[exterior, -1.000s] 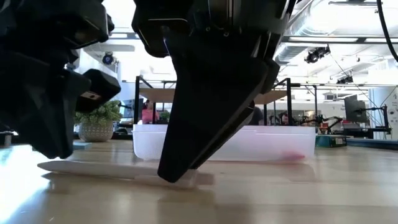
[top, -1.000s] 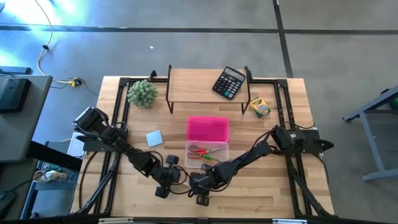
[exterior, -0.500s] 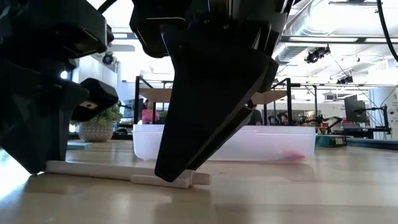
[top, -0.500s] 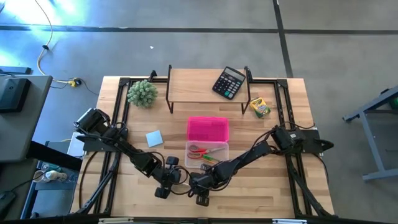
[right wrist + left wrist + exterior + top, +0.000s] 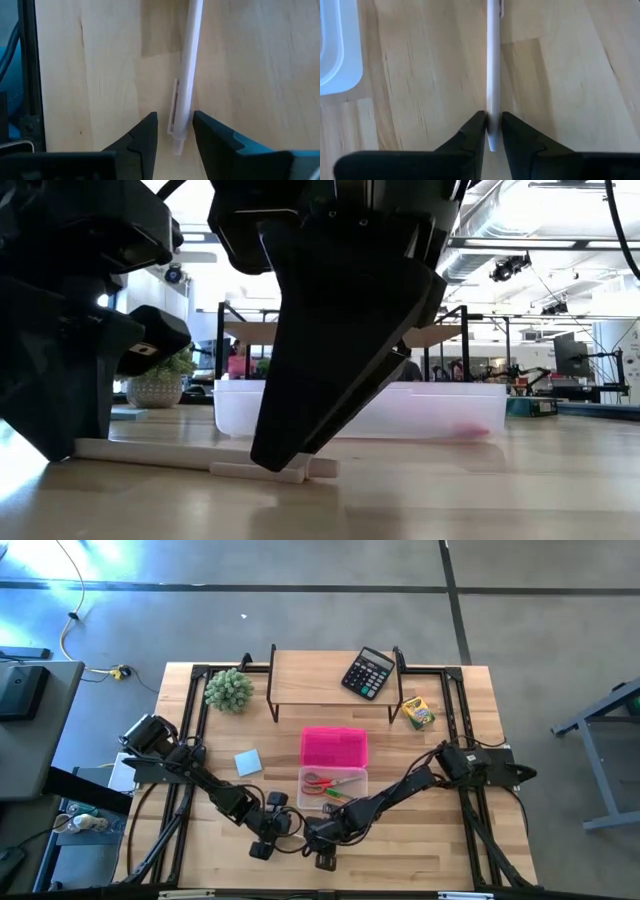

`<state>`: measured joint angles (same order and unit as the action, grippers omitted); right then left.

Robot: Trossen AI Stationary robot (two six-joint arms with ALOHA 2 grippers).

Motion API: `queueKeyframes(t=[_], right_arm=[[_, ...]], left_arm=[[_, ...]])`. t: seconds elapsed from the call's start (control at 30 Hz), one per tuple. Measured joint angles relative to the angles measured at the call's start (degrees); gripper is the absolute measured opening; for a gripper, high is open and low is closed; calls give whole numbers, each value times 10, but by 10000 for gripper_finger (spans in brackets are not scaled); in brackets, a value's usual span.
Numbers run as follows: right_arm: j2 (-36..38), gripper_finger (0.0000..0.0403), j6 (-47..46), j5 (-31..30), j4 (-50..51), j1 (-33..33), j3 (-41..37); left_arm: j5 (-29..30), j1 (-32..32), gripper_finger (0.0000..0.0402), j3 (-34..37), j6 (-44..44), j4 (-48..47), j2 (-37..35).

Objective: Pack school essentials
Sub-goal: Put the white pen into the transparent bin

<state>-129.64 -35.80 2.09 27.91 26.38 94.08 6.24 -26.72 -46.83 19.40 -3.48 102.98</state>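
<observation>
Grippers meet near the table's [image 5: 440, 840] front edge: left gripper [image 5: 493, 125] pinches the white pen [image 5: 493, 75]; right gripper [image 5: 175, 125] straddles it, slightly parted.

A white pen [image 5: 493, 75] with a clip lies flat on the desk [image 5: 420, 90]. Red-handled scissors [image 5: 318, 781] rest in the clear box [image 5: 333, 788]; light-blue notepad [image 5: 248, 762] and crayon box [image 5: 417, 713] lie apart.

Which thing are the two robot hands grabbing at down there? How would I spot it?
Find the clear plastic box in the middle of the wooden table. On the bare wood at its near side lies a thin white pen between the left gripper and right gripper. It is the only long white stick there.
</observation>
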Motion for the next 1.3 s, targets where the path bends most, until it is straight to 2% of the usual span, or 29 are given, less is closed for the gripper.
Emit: queueKeyframes(t=[0.37, 0.67, 1.3], right_arm=[[18, 122, 14, -33, 43, 22, -2], [23, 122, 68, -33, 46, 33, -2], [28, 122, 106, -48, 5, 35, -2]], left_arm=[[2, 0, 40, 0, 6, 0, 1], [2, 0, 42, 1, 6, 0, 1], [4, 0, 42, 1, 6, 5, 1]])
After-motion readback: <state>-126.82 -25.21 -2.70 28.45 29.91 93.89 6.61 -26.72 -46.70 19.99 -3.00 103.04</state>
